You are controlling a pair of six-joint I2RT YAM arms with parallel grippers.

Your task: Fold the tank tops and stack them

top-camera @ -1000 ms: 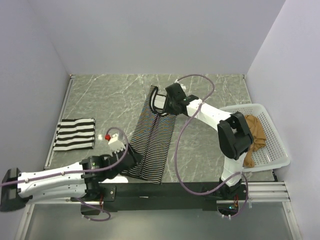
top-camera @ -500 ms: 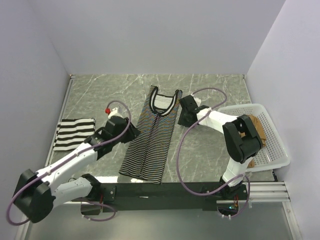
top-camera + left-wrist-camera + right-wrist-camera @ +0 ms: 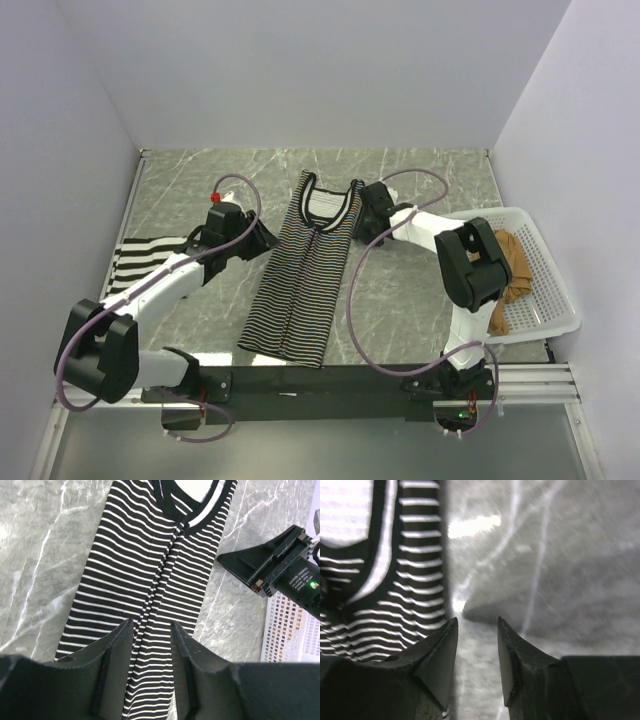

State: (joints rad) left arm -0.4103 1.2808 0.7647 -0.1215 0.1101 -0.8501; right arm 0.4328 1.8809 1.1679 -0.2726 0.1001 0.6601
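Tank top, thin-striped, is lying flat and lengthwise at mid-table. Left gripper is hovering near its left edge, right gripper beside its right strap. Both jaws are standing parted, empty. Pinching matching edges together is advisable, keeping the fold square.

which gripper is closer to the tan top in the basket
Right. The right gripper is beside the long striped top, on the side facing the white basket holding the tan top; the left gripper is at that top's opposite edge.
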